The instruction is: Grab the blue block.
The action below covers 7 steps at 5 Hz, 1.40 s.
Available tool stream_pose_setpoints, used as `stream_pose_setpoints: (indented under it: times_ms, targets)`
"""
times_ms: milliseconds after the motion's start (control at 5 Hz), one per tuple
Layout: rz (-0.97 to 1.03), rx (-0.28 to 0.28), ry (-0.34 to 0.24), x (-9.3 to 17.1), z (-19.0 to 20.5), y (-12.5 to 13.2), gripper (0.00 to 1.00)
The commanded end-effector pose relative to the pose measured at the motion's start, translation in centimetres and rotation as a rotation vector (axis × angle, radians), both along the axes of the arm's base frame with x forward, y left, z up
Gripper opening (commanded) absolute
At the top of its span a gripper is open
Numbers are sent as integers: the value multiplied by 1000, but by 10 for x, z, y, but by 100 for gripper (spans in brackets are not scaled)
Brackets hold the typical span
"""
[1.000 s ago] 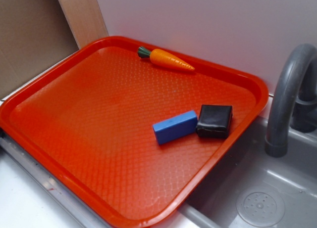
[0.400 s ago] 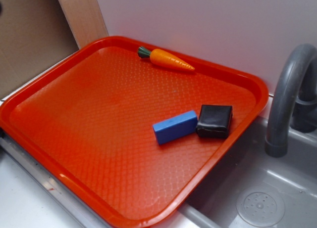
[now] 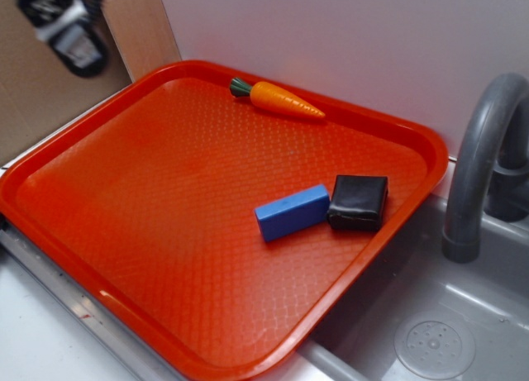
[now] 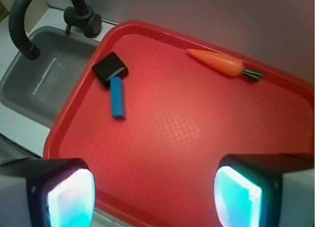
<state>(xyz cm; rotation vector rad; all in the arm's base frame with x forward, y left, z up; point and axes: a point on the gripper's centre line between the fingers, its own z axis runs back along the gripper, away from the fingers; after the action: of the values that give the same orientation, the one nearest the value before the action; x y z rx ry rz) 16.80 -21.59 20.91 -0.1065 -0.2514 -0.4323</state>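
Approaching, by the look of it: end effector point(image 4: 152, 197) hangs spread and empty, well off the blue block point(image 4: 117, 97), which touches the black pad point(image 4: 110, 67). Next it needs centring over that block.

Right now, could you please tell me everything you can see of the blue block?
The blue block is a small bright blue rectangular brick with smooth, matte faces. It lies flat on the red tray, toward the sink side, one end against or almost against the black block. Nothing grips it; the gripper hangs open, well away.
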Motion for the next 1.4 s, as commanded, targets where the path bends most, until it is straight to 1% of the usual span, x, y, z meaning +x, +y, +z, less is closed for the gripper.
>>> stream_pose_setpoints:
  times_ms: [0, 200, 400, 600, 800, 1000, 1200]
  targets:
    - [-41, 51, 29, 18, -26, -49, 100]
    - [-54, 97, 56, 26, -54, -63, 100]
    - [-82, 121, 82, 35, -80, -75, 100]
    - [-108, 165, 97, 39, -112, -88, 100]
    - [-96, 192, 132, 41, -134, -90, 100]
    - [-133, 196, 157, 45, -150, -95, 100]
    - [-156, 188, 142, 43, -156, -103, 40]
